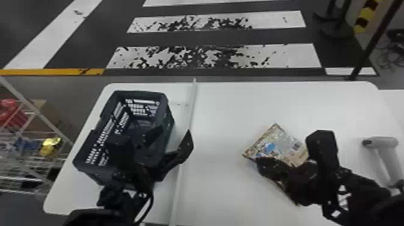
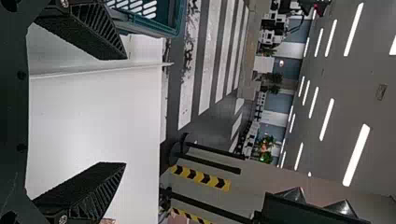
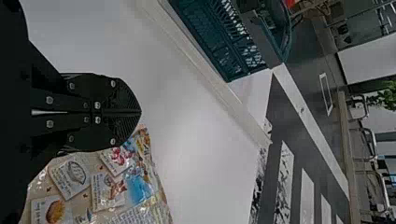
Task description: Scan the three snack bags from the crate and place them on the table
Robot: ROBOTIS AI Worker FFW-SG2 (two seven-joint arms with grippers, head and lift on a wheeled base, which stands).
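Head view: dk blue-green slotted plastic crate (image 1: 103, 132) at L of frame, on the white rectangular bench (image 1: 222, 114). L tool (image 1: 174, 132) is spread wide, lower L, one finger seen over crate's opening, the other past its R wall. R tool (image 1: 261, 164), lower R, is pressed together on the near edge of a shiny tan snack bag w/ blue patch & small pics (image 1: 282, 142), held over bench R of ctr. Lt-grey handheld scanner (image 1: 380, 144) at far R. Thin white strip (image 1: 192, 103) runs top to btm btwn crate & bag.
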